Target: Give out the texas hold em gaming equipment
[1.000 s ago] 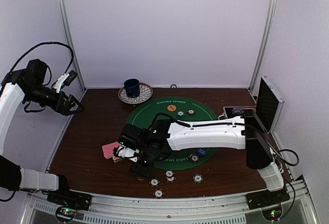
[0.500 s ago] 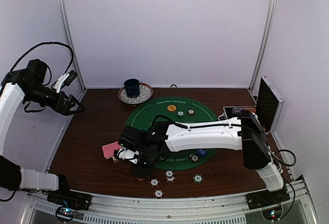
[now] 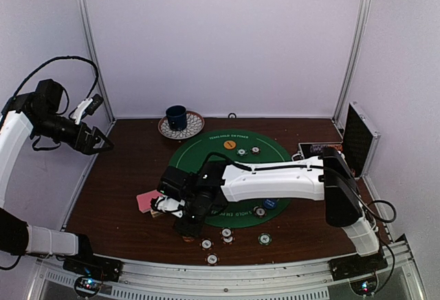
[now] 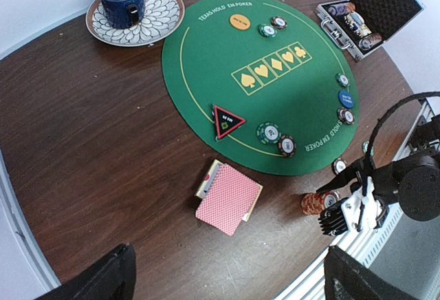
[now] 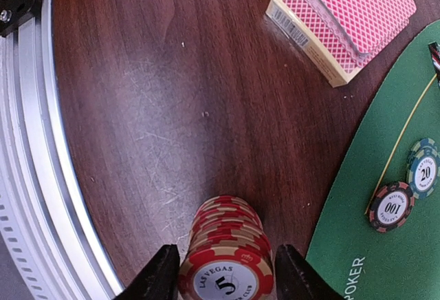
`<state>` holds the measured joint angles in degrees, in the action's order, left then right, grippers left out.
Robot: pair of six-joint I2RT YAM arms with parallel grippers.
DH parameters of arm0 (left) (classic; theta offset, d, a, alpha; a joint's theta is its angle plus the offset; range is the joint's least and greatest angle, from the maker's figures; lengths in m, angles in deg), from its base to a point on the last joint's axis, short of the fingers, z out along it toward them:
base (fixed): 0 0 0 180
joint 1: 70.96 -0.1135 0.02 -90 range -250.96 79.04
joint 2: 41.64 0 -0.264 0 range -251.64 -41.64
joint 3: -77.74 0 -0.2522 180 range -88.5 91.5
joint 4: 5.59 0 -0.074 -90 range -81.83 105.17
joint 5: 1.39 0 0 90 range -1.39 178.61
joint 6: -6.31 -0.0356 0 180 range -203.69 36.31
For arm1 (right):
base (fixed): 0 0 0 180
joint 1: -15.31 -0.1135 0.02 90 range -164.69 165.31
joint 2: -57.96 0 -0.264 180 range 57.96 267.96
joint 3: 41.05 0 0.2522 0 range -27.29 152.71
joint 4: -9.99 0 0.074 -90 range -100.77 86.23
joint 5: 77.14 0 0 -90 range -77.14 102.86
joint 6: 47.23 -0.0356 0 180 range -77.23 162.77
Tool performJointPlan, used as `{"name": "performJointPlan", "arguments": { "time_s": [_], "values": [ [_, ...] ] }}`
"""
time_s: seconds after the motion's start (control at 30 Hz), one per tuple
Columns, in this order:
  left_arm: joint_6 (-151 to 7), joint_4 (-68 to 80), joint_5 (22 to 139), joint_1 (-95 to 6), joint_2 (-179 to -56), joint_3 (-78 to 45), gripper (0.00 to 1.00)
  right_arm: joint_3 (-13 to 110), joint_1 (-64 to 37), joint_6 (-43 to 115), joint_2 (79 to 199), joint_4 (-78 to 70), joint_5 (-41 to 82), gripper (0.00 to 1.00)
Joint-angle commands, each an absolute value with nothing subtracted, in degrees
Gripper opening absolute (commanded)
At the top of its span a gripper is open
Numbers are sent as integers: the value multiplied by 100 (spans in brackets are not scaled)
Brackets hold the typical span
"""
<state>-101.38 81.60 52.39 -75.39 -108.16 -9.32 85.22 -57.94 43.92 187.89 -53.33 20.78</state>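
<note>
The right gripper is low over the table near its front edge; its fingers press both sides of a stack of red chips, which stands on bare wood just off the green mat; the pink cards lie on their box beyond the stack, apart from it; the left gripper hangs high at the left, jaws wide, holding nothing.

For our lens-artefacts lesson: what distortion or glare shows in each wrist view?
Left wrist view: wide lens bows the dark wooden table and squashes the round green felt mat into an oval. Right wrist view: pale glare on the tabletop; the stack of red striped poker chips looms large.
</note>
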Motion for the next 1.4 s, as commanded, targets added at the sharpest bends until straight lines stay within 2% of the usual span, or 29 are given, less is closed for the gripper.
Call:
{"name": "performJointPlan", "arguments": {
  "time_s": [0.0,0.1,0.37,0.57,0.97,1.37],
  "values": [
    [-10232,8132,5161,-7571,-10740,-948,98,8679,-5766,4383,18743,-5369,2078,50],
    [-10232,8131,5165,-7571,-10738,-940,98,8673,-5762,4383,18767,-5378,2085,46],
    [-10232,8134,5164,-7571,-10739,-940,98,8668,-5755,4374,18713,-5382,2104,25],
    [-10232,8136,5169,-7571,-10740,-922,98,8778,-5735,4390,18521,-5545,2055,14],
    [-10232,8131,5177,-7571,-10767,-921,98,9241,-4958,4466,18163,-5780,1659,9],
    [-10285,8138,5123,-7571,-10912,-953,97,10406,-3485,4557,19387,-5619,1163,8]
  ]
}}
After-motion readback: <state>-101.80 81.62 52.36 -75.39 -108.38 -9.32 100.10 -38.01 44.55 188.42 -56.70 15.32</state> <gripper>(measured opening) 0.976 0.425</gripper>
